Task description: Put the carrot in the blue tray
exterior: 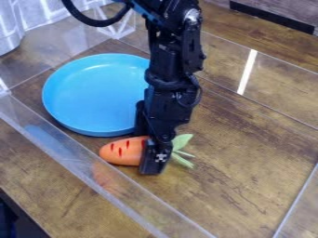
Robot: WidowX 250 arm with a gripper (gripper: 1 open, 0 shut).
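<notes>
The carrot (122,151) lies on the wooden table just below the blue tray's near rim, its orange body pointing left and its light green leaves (181,151) to the right. The blue tray (87,93) is a wide round dish at the left, with nothing in it. My gripper (154,160) hangs straight down from the black arm and stands over the carrot's leafy end, fingers down at table level. The jaws look open around the carrot's right part; the far finger shows partly behind the carrot.
A clear plastic wall (74,158) runs along the front left of the work area, close to the carrot. Bare wooden table (248,158) stretches to the right of the arm.
</notes>
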